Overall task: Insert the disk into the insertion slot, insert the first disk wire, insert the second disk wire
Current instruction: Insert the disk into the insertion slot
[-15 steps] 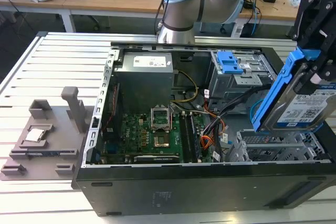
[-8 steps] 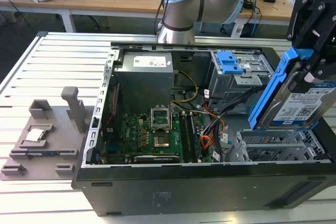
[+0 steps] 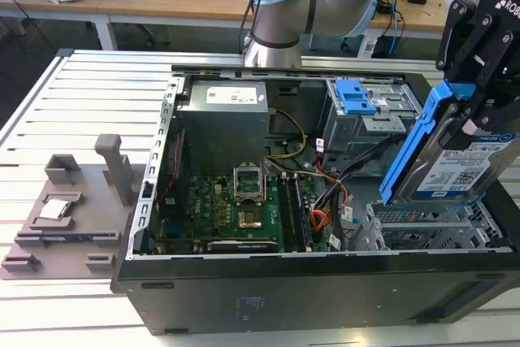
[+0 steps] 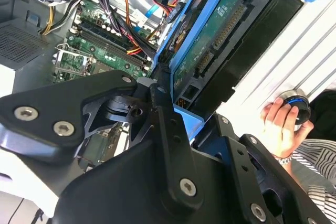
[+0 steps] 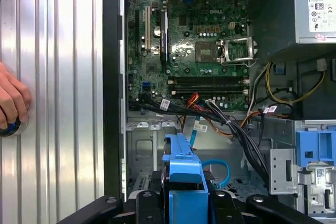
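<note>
On the exterior view's left, a grey fixture [image 3: 69, 217] sits on the slatted table [image 3: 49, 119]. In the middle is the open PC case [image 3: 284, 298], motherboard [image 3: 236, 209] showing. Over on the right, the gripper [image 3: 469, 115] is clamped tight on the disk [image 3: 459, 168], holding it tilted right over the insertion slot [image 3: 422, 237], not in yet.
</note>
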Available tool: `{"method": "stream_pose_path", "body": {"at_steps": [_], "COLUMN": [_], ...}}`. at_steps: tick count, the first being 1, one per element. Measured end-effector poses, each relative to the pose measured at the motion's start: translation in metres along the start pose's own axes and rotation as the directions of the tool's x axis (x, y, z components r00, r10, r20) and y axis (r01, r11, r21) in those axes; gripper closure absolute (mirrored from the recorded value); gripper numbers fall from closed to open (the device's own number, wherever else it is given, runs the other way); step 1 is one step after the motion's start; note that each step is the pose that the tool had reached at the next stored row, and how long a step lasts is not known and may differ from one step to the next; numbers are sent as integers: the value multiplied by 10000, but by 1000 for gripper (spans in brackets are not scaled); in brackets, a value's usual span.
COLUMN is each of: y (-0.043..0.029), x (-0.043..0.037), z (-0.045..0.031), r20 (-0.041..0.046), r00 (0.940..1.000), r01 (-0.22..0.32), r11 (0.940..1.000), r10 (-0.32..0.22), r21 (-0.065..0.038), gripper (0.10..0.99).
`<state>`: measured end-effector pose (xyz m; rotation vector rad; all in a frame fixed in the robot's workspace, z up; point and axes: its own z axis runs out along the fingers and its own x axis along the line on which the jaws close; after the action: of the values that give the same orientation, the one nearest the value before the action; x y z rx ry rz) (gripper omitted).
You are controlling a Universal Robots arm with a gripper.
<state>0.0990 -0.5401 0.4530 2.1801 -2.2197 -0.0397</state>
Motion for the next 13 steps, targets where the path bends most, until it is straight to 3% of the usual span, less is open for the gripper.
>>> {"method": "stream_pose_path", "body": {"at_steps": [13], "y": [8], "x": [0], "z": [115], "r20": [0], "r00": [10000], "r01": [-3], "r11": [10000], "r10": [3], "r21": [0], "gripper": [722]}}
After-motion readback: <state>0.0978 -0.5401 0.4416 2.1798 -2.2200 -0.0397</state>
